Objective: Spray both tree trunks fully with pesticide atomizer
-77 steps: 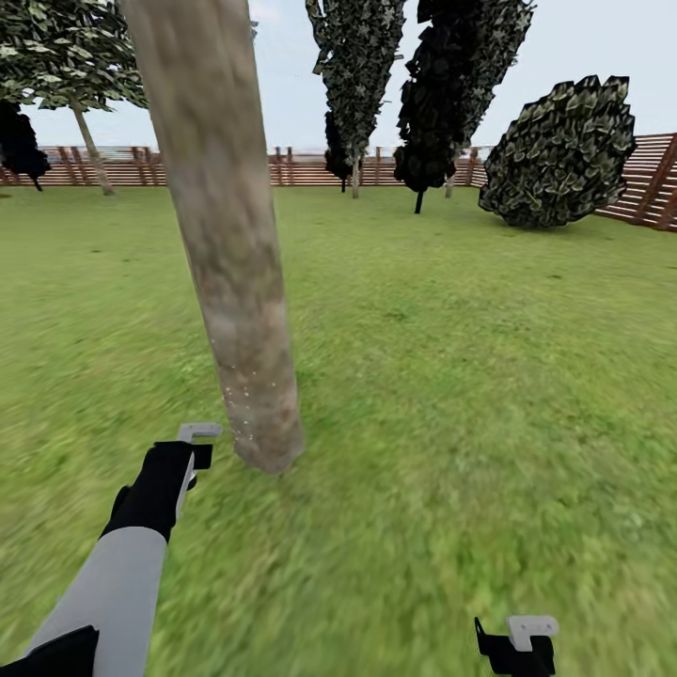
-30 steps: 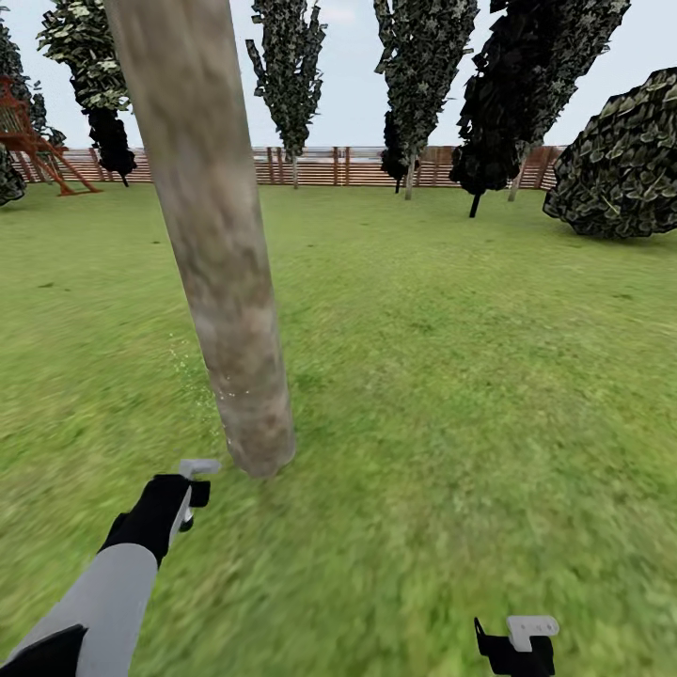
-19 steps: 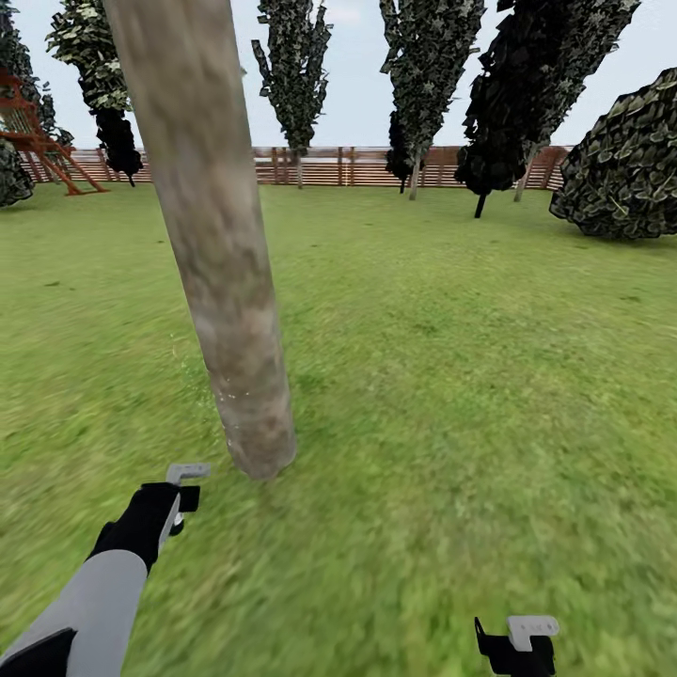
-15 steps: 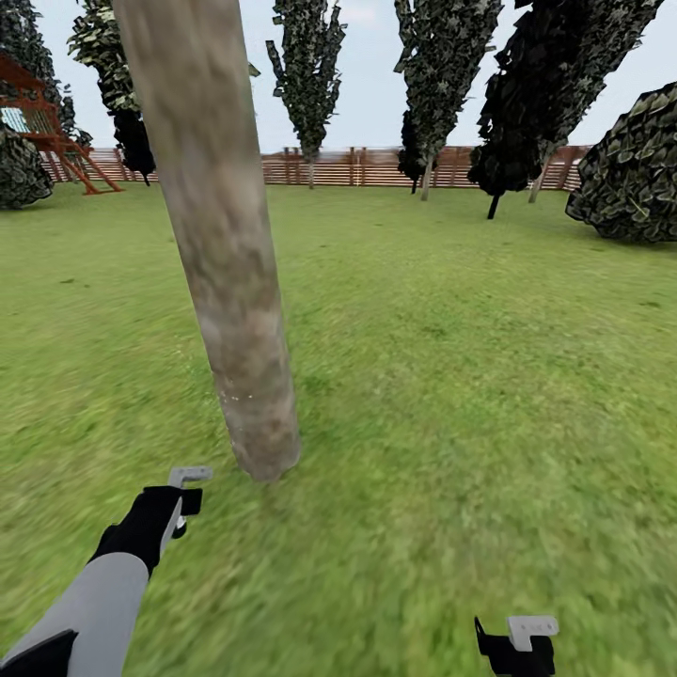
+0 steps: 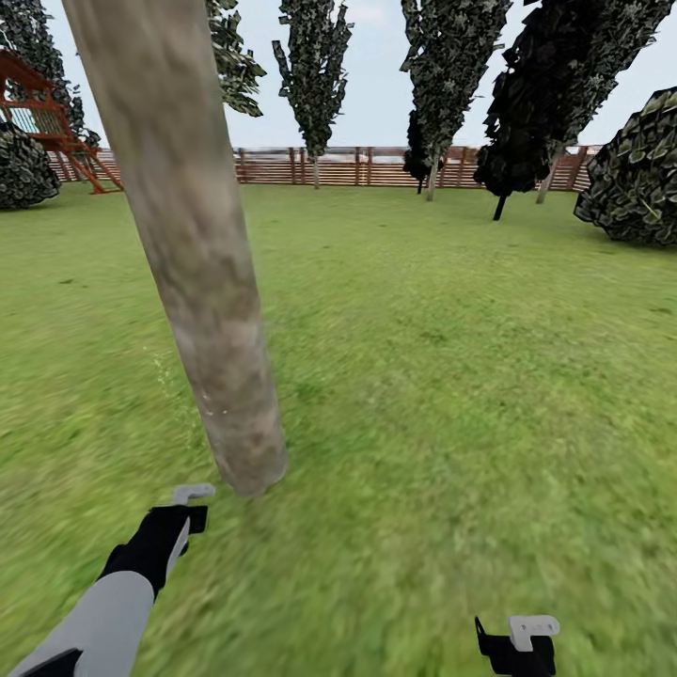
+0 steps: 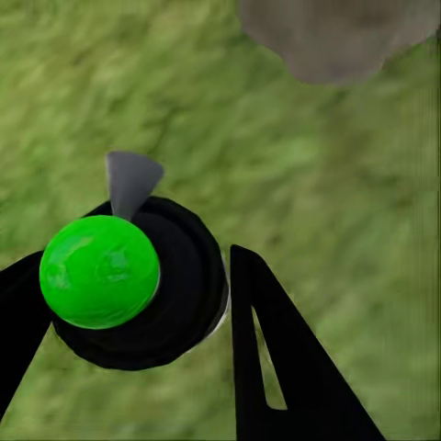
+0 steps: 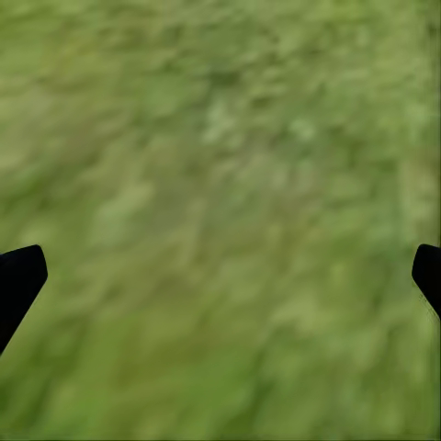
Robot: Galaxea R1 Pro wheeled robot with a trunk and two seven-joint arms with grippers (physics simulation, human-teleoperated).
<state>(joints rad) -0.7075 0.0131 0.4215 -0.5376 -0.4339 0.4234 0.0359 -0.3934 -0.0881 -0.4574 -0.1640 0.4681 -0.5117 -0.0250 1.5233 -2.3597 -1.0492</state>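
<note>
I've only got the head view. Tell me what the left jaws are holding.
Observer: On the left wrist view, the left gripper is shut on the atomizer, black with a round green cap.
Operator: Give me the nozzle.
Observer: Its grey nozzle sticks out beyond the jaws over grass; the tree trunk base lies ahead, off to one side.
Operator: Now the right side.
Observer: The right gripper has its jaws wide apart, holding nothing.

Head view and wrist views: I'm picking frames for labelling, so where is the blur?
Head view: near grass smeared, trunk and fence fairly sharp. Left wrist view: atomizer crisp, grass soft. Right wrist view: grass blurred throughout, no distinct shadows.
</note>
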